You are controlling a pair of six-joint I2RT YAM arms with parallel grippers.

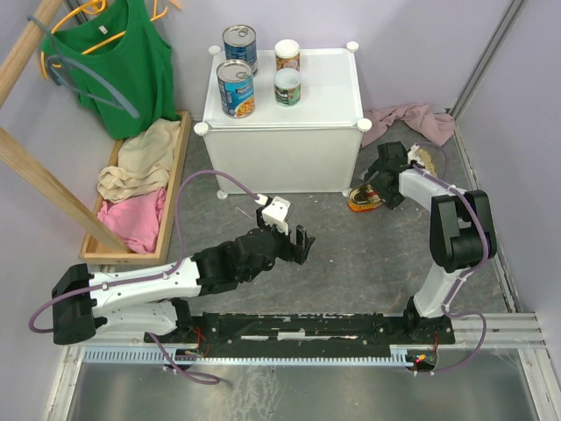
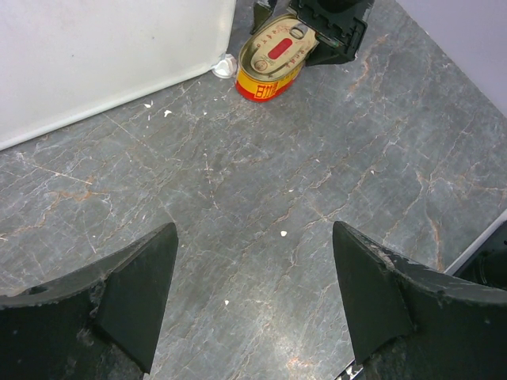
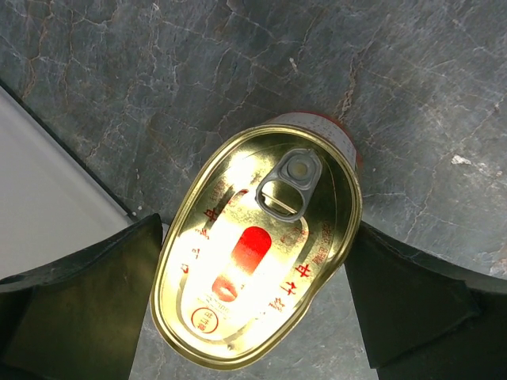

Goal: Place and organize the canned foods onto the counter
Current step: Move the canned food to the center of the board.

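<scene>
Near the table's [image 1: 333,254] right edge, right gripper [image 3: 249,305] wide open astride the tin [image 3: 253,237]; left gripper [image 2: 253,257] open, empty. Risk of slipping off curved sides when squeezed.

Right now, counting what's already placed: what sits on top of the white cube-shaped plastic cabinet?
Four cans: two tall blue-labelled silver-topped cans and, beside them, two small round white-topped cans. The rest of the cabinet top is bare. Its inside is hidden by its walls.
</scene>
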